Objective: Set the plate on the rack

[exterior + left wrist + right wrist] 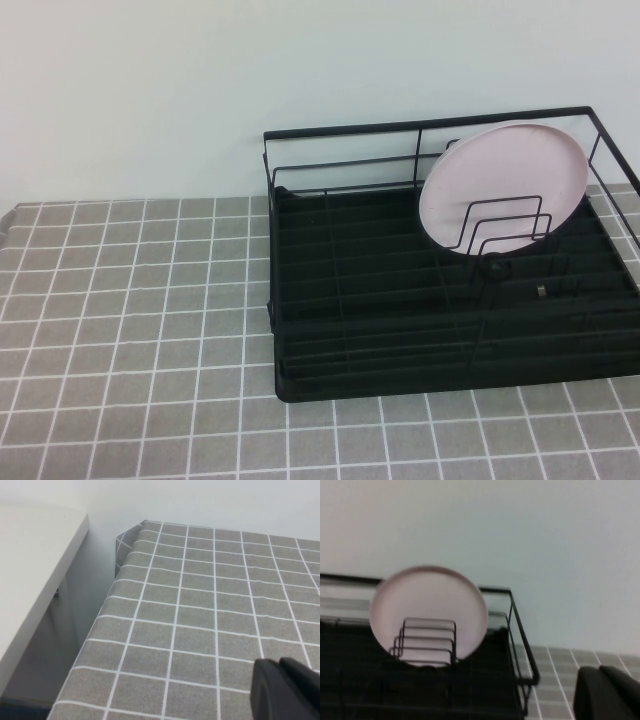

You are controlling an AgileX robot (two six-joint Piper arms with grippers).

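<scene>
The pale pink plate [505,185] stands on edge in the black wire rack [350,300], at its back right, behind upright wire dividers [500,225] and leaning toward the rear rail. In the right wrist view the plate [427,600] and the rack [520,630] lie ahead, apart from my right gripper [601,671], which is shut and empty over the tablecloth beside the rack. My left gripper [281,664] is shut and empty above the tablecloth well short of the table's far left corner. Neither gripper shows in the high view.
A grey checked tablecloth [130,320] covers the table. A white wall stands behind. In the left wrist view the table's edge [95,630] drops off next to a white surface [30,560].
</scene>
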